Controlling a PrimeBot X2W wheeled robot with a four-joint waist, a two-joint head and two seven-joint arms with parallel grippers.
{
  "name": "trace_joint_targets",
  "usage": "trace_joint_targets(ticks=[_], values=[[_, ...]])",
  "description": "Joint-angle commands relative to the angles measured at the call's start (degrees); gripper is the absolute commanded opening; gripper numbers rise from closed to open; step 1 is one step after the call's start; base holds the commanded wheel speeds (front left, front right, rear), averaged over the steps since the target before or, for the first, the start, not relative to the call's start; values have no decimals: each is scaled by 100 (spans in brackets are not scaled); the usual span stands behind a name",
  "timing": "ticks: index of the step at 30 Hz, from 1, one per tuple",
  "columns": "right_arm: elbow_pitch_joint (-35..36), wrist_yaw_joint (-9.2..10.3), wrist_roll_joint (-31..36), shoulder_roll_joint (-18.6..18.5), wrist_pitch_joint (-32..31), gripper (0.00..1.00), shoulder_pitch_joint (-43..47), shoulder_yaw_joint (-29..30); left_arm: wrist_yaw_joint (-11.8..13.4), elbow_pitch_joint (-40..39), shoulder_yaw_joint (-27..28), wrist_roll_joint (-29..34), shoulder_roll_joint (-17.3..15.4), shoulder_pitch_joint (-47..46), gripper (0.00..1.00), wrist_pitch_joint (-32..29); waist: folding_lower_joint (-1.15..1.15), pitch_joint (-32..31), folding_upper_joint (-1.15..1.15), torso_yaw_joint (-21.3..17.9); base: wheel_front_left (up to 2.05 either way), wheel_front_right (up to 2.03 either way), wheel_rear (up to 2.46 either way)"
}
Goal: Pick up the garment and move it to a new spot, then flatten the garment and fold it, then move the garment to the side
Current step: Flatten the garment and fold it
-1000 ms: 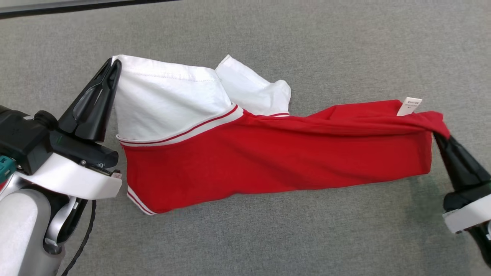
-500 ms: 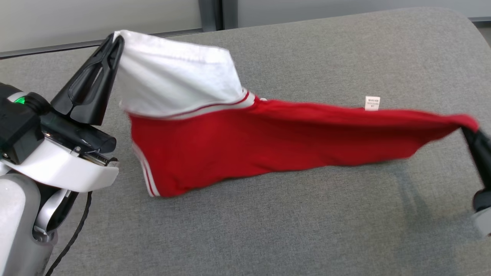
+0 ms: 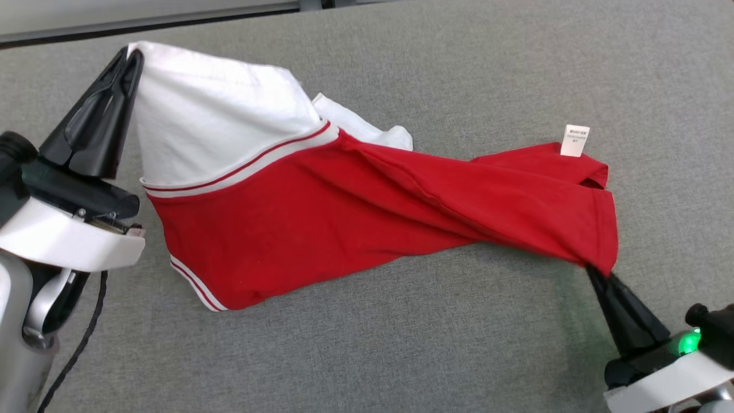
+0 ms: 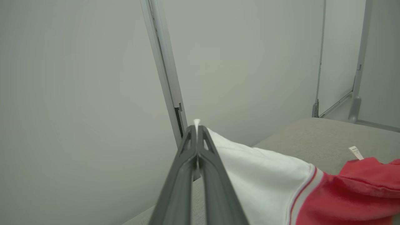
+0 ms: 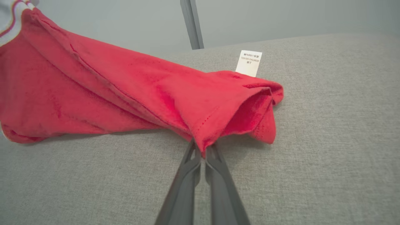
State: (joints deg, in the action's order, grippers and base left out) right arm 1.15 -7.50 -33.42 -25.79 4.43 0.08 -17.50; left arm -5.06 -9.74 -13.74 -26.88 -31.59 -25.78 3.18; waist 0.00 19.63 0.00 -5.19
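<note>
Garment (image 3: 355, 218) is stretched between both grippers over the grey surface (image 3: 459, 344) in the head view, and its lower left corner appears to rest on that surface; the body is red, the left end white, with red-and-white striped trim between them; the left gripper (image 3: 133, 56) is pinched together on the top white corner, raised at the upper left; the right gripper (image 3: 592, 274) is pinched on a red corner at the lower right; a white label (image 3: 575, 140) stands up from the far red edge, its dark print too small to read.

Left wrist view: the left gripper (image 4: 197, 128) has its fingers pressed together, a sliver of white cloth poking out at the tips; the garment (image 4: 265, 178) falls away to the right, white, then trim, then red; the label (image 4: 355, 152) is unreadable; behind stand a pale wall (image 4: 78, 93) and a grey post (image 4: 165, 78).

Right wrist view: the right gripper (image 5: 202, 151) is clamped on a fold of the red hem; the garment (image 5: 109, 93) runs up to the left above the surface (image 5: 328, 156); the label (image 5: 249, 63) shows short rows of print; one row seems to hold "100%", the rest I cannot make out.
</note>
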Motion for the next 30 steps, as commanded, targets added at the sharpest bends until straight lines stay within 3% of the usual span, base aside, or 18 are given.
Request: trace_joint_targets(ticks=[1,5,12,16,19,22,26,30], values=[[-43,2,178,37,289,1,-83,37,-39,62,-8,-6,-10,-153,0,68,0,98,0,-20,0,0,0],[-352,2,600,502,964,0,-420,141,-83,329,-93,74,70,-424,0,328,0,188,0,-135,0,0,0],[-509,3,756,1068,1086,0,-1114,195,-139,752,-313,155,94,-658,0,632,0,85,0,-312,0,0,0],[-328,1,430,1021,1083,0,-1660,544,-184,735,-326,-25,48,-907,0,663,0,-84,0,-432,0,0,0],[-624,1,243,604,964,0,-2580,535,-223,693,-640,-49,-95,-1577,0,385,0,-182,0,-471,0,0,0],[-902,2,84,451,703,0,-3207,540,-238,797,-802,-185,-96,-2092,0,194,0,-157,0,-474,0,0,0],[-1889,1,-209,318,2,0,-5045,468,-230,1462,-1399,-368,-143,-3918,0,-190,0,220,0,-489,0,0,0],[-2747,1,-73,433,-166,0,-6537,109,-229,2368,-1854,-25,-157,-5546,0,-8,0,714,0,-517,0,0,0]])
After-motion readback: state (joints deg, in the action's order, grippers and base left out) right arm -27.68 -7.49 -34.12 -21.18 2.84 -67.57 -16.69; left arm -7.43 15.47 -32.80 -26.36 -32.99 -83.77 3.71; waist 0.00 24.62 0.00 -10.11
